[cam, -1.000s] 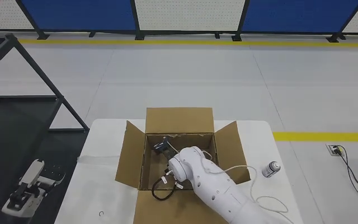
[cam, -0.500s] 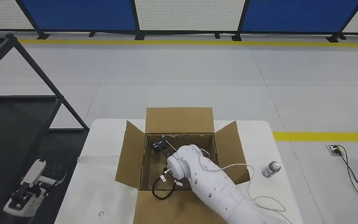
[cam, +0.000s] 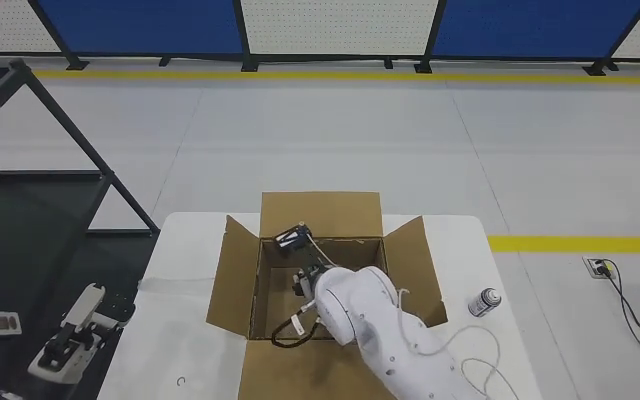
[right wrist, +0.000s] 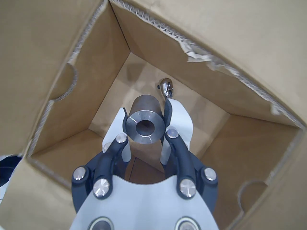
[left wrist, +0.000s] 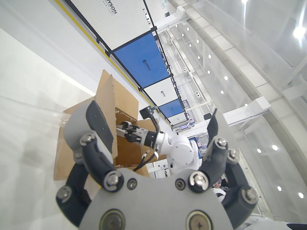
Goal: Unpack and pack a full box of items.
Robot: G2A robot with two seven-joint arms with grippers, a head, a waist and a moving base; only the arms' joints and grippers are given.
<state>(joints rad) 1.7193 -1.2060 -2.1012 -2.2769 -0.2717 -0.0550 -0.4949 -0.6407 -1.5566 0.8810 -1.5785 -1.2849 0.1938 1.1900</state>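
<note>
Right arm (cam: 362,312) has risen, jaws clamping metal cylinder (right wrist: 144,118).

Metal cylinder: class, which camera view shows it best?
The right wrist view: the metal cylinder sits close up between the fingers of the right gripper, hollow end facing the camera. In the top view the arm covers it; in the left wrist view it is too small to tell.

Open cardboard box (cam: 320,213): one. Hollow metal cylinder (right wrist: 144,118): one; chrome ratchet head (right wrist: 166,87): one. Small dark-capped can (cam: 485,301): one.
</note>
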